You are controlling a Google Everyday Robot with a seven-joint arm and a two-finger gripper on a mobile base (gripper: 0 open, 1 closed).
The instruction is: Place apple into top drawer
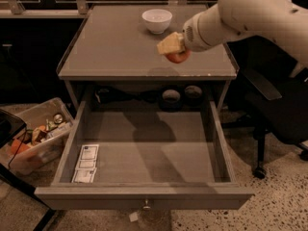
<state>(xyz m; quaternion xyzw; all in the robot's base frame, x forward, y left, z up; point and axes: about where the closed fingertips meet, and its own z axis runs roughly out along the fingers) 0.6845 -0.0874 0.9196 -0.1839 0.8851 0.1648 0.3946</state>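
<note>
My gripper (172, 48) is above the front right part of the grey tabletop (115, 47), shut on the red-orange apple (178, 57), which shows under the pale fingers (169, 43). The apple is held clear of the surface, near the table's front edge. The top drawer (144, 148) is pulled open below, wide and shallow, with white paper packets (85, 163) at its front left and a small metal knob (146, 206) on its flat front. The drawer's open floor lies below and in front of the apple.
A white bowl (157, 20) stands at the back of the tabletop. Two dark round objects (171, 96) sit in the back of the drawer. A clear bin of clutter (33, 138) is on the floor at the left. A black office chair (279, 109) stands at the right.
</note>
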